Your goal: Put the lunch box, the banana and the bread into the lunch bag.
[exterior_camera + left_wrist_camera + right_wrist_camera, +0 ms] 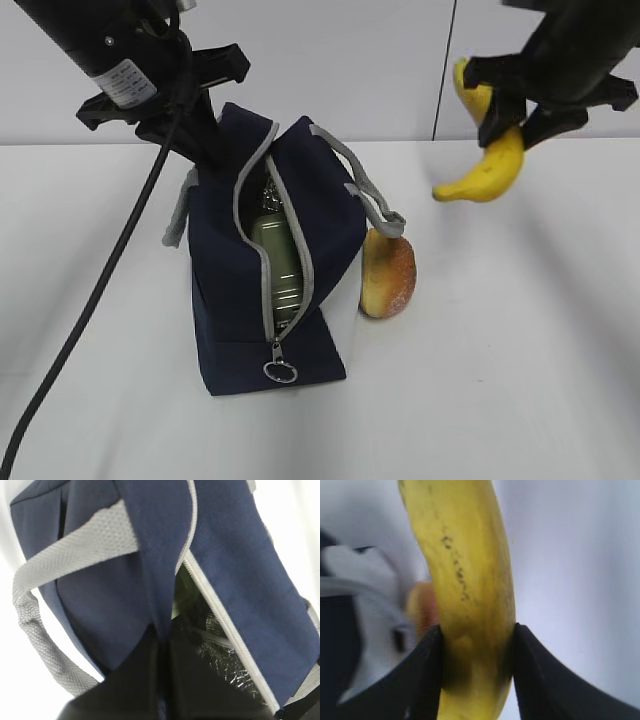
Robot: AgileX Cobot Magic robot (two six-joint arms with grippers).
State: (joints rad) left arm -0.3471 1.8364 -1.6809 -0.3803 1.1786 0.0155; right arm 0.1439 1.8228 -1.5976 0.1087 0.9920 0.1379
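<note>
The navy lunch bag [230, 290] stands on the white table with its zipper open. The sage-green lunch box [275, 265] lies inside it. My left gripper [210, 140] is shut on the bag's far top edge, pinching the navy fabric [160, 580] beside the opening. My right gripper [515, 115] is shut on the yellow banana [490, 165] and holds it in the air, right of the bag. In the right wrist view the banana [465, 580] sits between both black fingers [422, 680]. The golden-brown bread [388, 275] lies on the table against the bag's right side.
A grey ring pull [280, 372] hangs at the bag's near end. Grey strap handles [355, 185] droop on both sides. A black cable [90, 310] runs from the left arm down across the table's left side.
</note>
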